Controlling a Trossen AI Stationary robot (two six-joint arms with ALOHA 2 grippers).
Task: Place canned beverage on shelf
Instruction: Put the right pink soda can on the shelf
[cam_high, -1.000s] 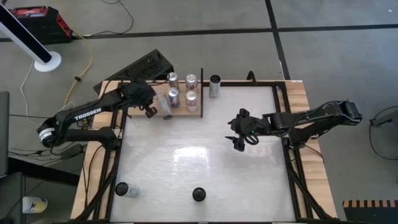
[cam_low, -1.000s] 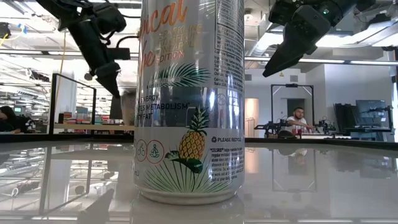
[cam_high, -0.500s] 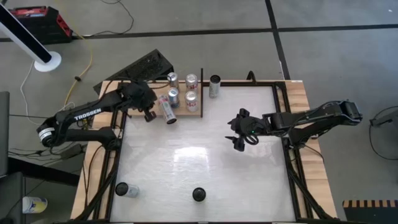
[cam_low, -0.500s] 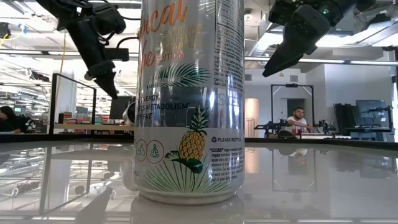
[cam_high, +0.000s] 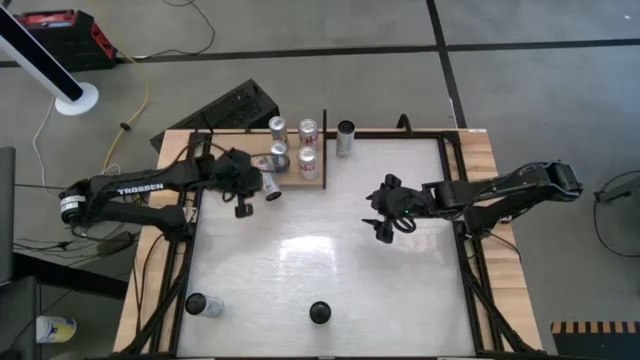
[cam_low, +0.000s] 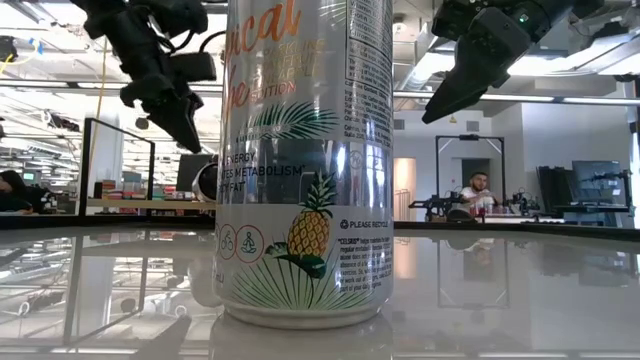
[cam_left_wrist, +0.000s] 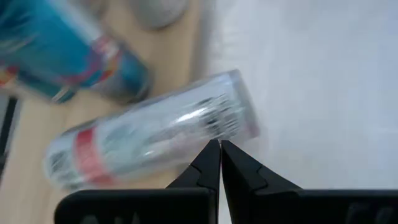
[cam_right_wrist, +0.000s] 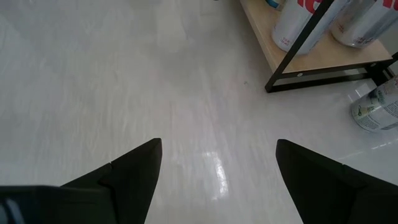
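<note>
A pineapple-printed can (cam_low: 305, 160) is standing at the near bench (cam_high: 330, 240) edge. Farther, the right gripper (cam_high: 383, 212) is hovering, jaws spread. Farthest, the left gripper (cam_high: 241, 190), jaws pressed together, is beside a silver can (cam_high: 268, 183) lying tipped at the shelf (cam_high: 318, 178) edge, near four upright cans (cam_high: 279, 127).

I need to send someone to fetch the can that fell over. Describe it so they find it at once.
Go to the shelf, the pale wooden board at the table's far edge. At the board's front edge, by the left claw, lies a silver can with a red band. Every other can there stands upright; this one lies on its side.
</note>
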